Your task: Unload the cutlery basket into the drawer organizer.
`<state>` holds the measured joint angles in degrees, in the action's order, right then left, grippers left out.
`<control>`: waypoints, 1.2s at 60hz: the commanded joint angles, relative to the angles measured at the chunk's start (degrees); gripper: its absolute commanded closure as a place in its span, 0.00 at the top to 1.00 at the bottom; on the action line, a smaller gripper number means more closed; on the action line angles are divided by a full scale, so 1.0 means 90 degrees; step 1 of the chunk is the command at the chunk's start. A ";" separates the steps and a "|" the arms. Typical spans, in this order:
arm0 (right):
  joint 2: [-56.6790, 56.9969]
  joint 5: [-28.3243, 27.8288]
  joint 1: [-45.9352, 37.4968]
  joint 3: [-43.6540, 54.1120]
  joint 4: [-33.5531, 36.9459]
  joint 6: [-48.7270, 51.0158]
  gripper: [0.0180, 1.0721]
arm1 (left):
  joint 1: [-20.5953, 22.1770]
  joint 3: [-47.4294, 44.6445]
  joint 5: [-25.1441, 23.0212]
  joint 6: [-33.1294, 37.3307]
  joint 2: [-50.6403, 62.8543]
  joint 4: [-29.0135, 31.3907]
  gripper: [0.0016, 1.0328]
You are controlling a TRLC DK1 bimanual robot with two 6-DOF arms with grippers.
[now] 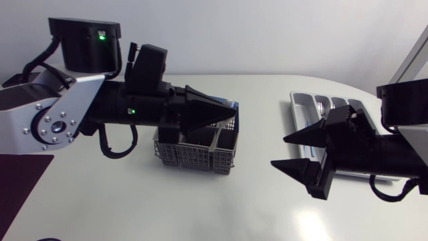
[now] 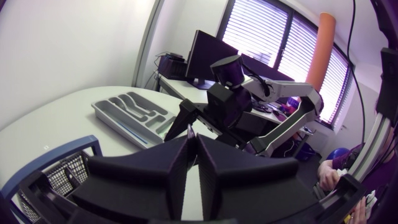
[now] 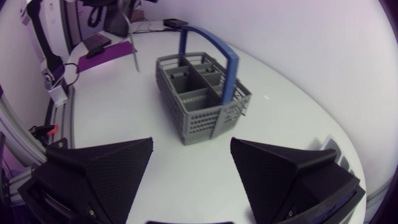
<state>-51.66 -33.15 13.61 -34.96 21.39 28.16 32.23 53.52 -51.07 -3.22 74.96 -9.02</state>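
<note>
The grey cutlery basket (image 1: pixel 194 152) with its blue handle (image 3: pixel 214 53) stands mid-table; its compartments look empty in the right wrist view. My left gripper (image 1: pixel 233 115) hovers over the basket's right end, fingers pressed together (image 2: pixel 193 142). In the right wrist view a thin grey piece of cutlery (image 3: pixel 131 43) hangs down beyond the basket from dark gripper parts at the frame's edge. My right gripper (image 1: pixel 281 152) stands open right of the basket, nothing between its fingers (image 3: pixel 191 152). The grey drawer organizer (image 1: pixel 311 104) lies at the right, partly hidden under my right arm (image 2: pixel 227 99).
A dark purple mat (image 1: pixel 20 191) lies at the table's left front corner. White tabletop (image 1: pixel 221 207) stretches in front of the basket and between it and the organizer (image 2: pixel 134 115).
</note>
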 commanded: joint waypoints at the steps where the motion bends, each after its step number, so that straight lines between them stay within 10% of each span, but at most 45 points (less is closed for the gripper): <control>1: -0.0110 -0.0165 0.0471 -0.0168 -0.0160 -0.0385 0.86 | 0.0111 0.0226 -0.0234 -0.0052 0.0187 0.0035 0.12; 27: -0.1506 -0.1005 0.1506 -0.1047 -0.0736 -0.0776 0.84 | 0.0267 0.0216 -0.0693 -0.0130 0.0372 0.0055 0.12; 40: -0.1770 -0.1151 0.1769 -0.1242 -0.1029 -0.0854 0.62 | 0.0286 0.0255 -0.0791 -0.0198 0.0402 0.0055 0.12; 55: -0.1741 -0.1151 0.1916 -0.1116 -0.1224 -0.0844 0.10 | 0.0208 0.0235 -0.0849 -0.0267 0.0421 0.0035 0.14; 72: -0.1770 -0.1161 0.1916 -0.0969 -0.1175 -0.0834 0.06 | -0.0046 0.0265 -0.0849 -0.0345 0.0353 0.0015 0.24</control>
<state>-67.00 -43.29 30.33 -44.99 11.09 22.04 32.97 54.06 -57.69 -4.78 77.73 -8.51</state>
